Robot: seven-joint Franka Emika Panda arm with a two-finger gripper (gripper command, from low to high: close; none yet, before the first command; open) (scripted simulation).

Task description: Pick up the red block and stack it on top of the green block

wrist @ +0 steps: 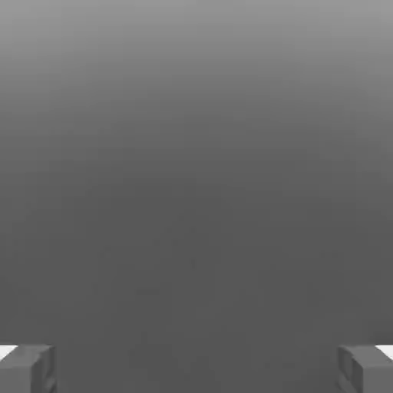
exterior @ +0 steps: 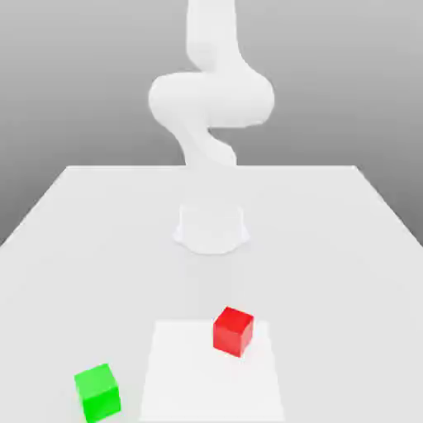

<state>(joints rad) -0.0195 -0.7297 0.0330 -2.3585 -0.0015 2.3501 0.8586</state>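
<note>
A red block [exterior: 233, 330] rests on the white table, on a brighter square patch [exterior: 211, 376] near the front. A green block [exterior: 97, 392] sits apart from it, toward the exterior view's left front corner. The white arm [exterior: 211, 99] rises from its base [exterior: 211, 227] at the table's middle and runs up out of the picture. In the hand view my gripper [wrist: 196, 368] is open, its two grey fingertips [wrist: 27, 368] far apart with nothing between them, against plain grey background.
The white table [exterior: 330, 248] spreads wide around both blocks, its far edge behind the arm's base. A grey backdrop lies beyond.
</note>
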